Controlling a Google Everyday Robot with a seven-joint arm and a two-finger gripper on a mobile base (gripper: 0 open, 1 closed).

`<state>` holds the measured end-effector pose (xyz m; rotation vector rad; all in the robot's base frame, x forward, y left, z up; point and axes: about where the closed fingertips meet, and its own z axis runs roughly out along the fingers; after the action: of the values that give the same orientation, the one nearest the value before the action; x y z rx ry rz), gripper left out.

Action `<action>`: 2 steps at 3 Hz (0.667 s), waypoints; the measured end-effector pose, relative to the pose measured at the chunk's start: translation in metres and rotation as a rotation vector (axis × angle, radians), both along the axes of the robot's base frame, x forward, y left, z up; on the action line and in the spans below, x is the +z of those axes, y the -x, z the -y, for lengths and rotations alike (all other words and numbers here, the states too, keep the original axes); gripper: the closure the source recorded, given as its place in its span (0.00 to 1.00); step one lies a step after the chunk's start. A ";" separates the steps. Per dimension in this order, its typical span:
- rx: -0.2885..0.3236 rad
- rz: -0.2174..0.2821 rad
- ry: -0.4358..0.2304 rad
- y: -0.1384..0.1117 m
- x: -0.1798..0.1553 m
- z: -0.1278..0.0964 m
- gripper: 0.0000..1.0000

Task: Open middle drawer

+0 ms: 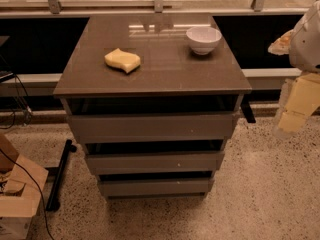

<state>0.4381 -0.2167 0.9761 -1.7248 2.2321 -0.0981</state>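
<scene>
The middle drawer is a flat grey-brown handleless front with a tiny pale dot near its centre. It sits between the taller, wider top drawer front and the shorter, narrower bottom one, in the cabinet at the middle of the camera view. A dark gap shows above each front. My gripper, pale yellow under a white arm, hangs at the right edge of the view. It is to the right of the cabinet, a little higher than the cabinet top, and touches nothing.
A yellow sponge and a white bowl lie on the cabinet top. A cardboard box, a cable and a black bar are on the floor at left. A low ledge runs behind.
</scene>
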 end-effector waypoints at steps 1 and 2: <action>0.001 0.003 -0.005 0.000 -0.001 -0.001 0.00; 0.010 0.042 -0.071 -0.006 -0.013 -0.013 0.00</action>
<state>0.4440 -0.2040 0.9635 -1.6818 2.1703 -0.0515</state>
